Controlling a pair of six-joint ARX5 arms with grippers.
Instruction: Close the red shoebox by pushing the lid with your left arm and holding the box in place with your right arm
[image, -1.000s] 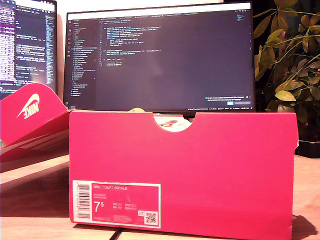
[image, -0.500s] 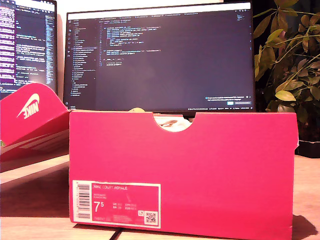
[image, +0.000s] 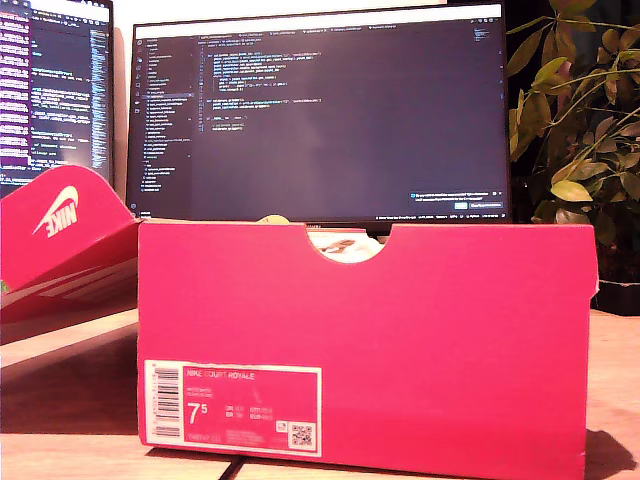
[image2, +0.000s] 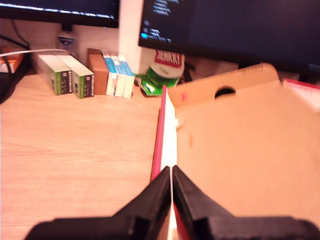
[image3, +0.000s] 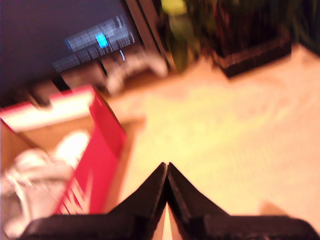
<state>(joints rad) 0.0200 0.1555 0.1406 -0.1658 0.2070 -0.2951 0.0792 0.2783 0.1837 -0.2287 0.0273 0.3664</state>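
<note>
Fingers of my first gripper (image2: 171, 175) are pressed together, tips meeting, nothing between them; they hover right over the edge of the lid (image2: 240, 150), contact unclear. The lid's brown inner face fills one side of the first wrist view, its red rim beside bare wooden desk (image2: 75, 145). Small boxes (image2: 85, 75) line up under the monitors, well apart from the lid. My second gripper (image3: 166, 172) is also clenched tight with nothing held, hanging over bare desk just beside the red side wall of the shoebox (image3: 97, 160); view is blurred, white shoe (image3: 40, 170) visible inside. Open desk runs from that wall to a dark plant pot (image3: 250, 50). Exterior view: shoebox (image: 370, 340) stands in the foreground, size-label end facing the camera, open on top. Lid (image: 65, 240) is swung out and tilted up at the exterior view's left. Monitor (image: 320, 110) behind, plant (image: 575, 110) at the exterior view's right. No arms show there.
</note>
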